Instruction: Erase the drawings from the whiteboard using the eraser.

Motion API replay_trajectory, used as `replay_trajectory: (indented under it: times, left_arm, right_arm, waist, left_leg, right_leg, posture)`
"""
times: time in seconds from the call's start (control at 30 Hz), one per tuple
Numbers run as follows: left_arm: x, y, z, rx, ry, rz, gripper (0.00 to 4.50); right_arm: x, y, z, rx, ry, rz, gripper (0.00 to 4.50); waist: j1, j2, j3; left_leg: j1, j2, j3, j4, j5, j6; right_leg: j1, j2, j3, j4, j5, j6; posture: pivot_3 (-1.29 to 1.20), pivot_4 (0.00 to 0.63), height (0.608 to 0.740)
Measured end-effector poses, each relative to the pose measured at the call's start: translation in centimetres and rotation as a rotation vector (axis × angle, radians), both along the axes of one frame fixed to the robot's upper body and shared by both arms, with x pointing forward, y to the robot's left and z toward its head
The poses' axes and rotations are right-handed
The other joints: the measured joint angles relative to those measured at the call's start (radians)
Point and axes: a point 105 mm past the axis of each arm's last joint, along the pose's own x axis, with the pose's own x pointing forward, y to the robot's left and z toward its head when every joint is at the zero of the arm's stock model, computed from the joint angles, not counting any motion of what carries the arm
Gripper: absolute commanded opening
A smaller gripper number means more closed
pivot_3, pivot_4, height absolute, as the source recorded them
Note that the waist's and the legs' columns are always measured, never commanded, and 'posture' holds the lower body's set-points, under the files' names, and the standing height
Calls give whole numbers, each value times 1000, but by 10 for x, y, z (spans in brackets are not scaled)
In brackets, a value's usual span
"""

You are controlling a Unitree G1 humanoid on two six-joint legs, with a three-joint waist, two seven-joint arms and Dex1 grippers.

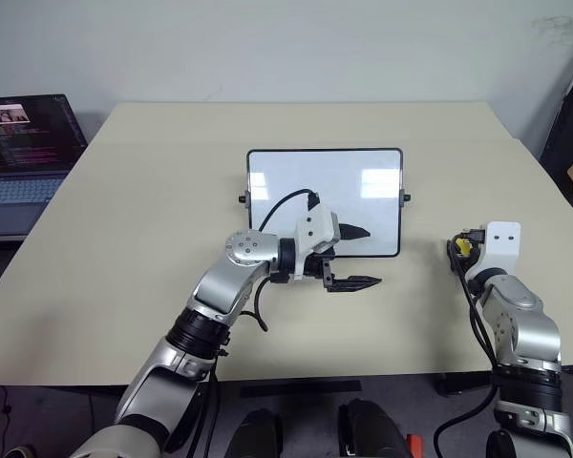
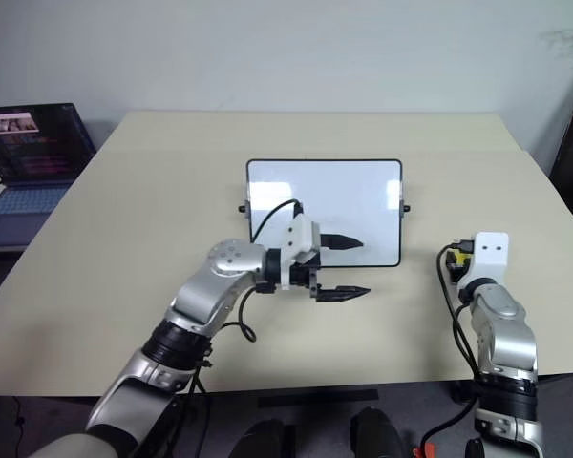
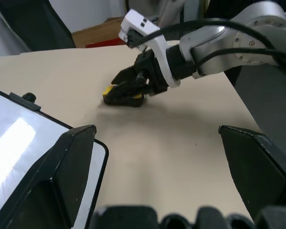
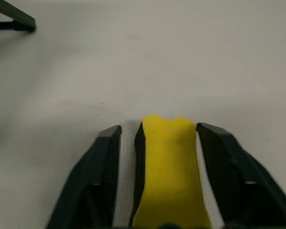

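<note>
Your right gripper (image 3: 126, 90) rests low on the table (image 1: 124, 210), well right of the whiteboard (image 1: 363, 181), fingers parted with gaps either side of the yellow eraser (image 4: 169, 167) between them; your left gripper (image 1: 358, 258) hangs spread wide, empty, over the board's lower edge.

The two head views look forward and down from above over the beige rectangular table (image 1: 153, 191), both taking in the glossy white black-framed whiteboard (image 1: 363, 181); the left wrist view looks low along the tabletop, close by the board's corner; the right wrist view sits nearest, just above the small yellow block eraser (image 4: 169, 167).
</note>
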Motion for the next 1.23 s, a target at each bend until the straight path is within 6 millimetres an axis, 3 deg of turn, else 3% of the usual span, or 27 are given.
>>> replay_trajectory:
  times: [0.07, 0.1, 0.37, 0.47, 0.53, 0.6, 0.7, 0.8, 1.0, 1.23]
  left_arm:
    - [0, 0, 1, -3, -2, 5, 4500]
    - [1, 2, 0, -7, 0, 13, 4500]
    - [15, 22, -2, -59, 13, 166, 4500]
    - [16, 39, -2, -89, 11, 253, 4500]
    - [15, 56, 0, -106, 15, 322, 4500]
    - [14, 77, 1, -120, 6, 410, 4500]
    - [18, 103, 0, -158, -22, 599, 4500]
    - [17, 144, -4, -210, -48, 858, 4500]
    - [-13, 190, -44, -200, 7, 1216, 4500]
    - [-26, 222, -65, -201, 44, 1497, 4500]
  right_arm:
    - [1, 2, 3, 23, -24, -3, 4359]
    - [4, 4, 8, 36, -51, 1, 4479]
    - [3, 15, 58, 90, -281, 25, 4479]
    - [-12, 29, 82, 27, -374, 88, 4479]
    - [-28, 47, 84, -19, -390, 177, 4479]
    - [-47, 66, 72, -39, -358, 267, 4479]
    - [-66, 79, 48, -43, -285, 331, 4479]
    - [-82, 91, 28, -76, -259, 423, 4479]
    - [-79, 93, 14, -25, -292, 440, 4479]
    - [-59, 90, 9, 22, -298, 399, 4479]
  waist:
    - [-1, 0, 0]
    - [-3, 0, 0]
    - [0, 1, 0]
    - [0, 1, 0]
    - [-2, 1, 0]
    - [-1, 1, 0]
    - [4, 1, 0]
    - [2, 1, 0]
    - [4, 1, 0]
    - [9, 0, 0]
  left_leg:
    - [0, 0, 0, 0, 0, 0]
    - [0, 0, 0, 0, 0, 0]
    - [0, 0, 0, 0, 0, 0]
    - [0, 1, -1, -1, 0, 0]
    - [0, 2, -2, -1, 0, 0]
    - [0, 2, -2, -1, 0, 0]
    - [0, -1, -2, 0, 0, 0]
    - [1, -1, -1, 0, 0, 0]
    - [2, 0, -2, 0, 0, 0]
    - [2, -1, -3, 0, 0, 0]
  right_leg:
    - [0, 0, 0, 0, 0, 0]
    - [0, 0, 0, 1, 0, 0]
    - [0, 0, 0, 0, 0, 0]
    - [0, 0, 0, 0, 0, 0]
    - [0, 0, 0, -1, 0, 0]
    - [0, -3, 0, -1, 0, 0]
    - [1, -6, -1, -1, 0, 1]
    - [2, -6, -1, -1, 0, 1]
    - [2, -6, -1, -1, 0, 1]
    - [3, -6, -2, -1, 0, 1]
  posture:
    - [0, 150, 740]
    - [0, 150, 740]
    - [0, 150, 740]
    - [0, 150, 740]
    - [0, 150, 740]
    - [0, 150, 740]
    - [0, 150, 740]
    - [0, 150, 740]
    - [0, 150, 740]
    - [0, 150, 740]
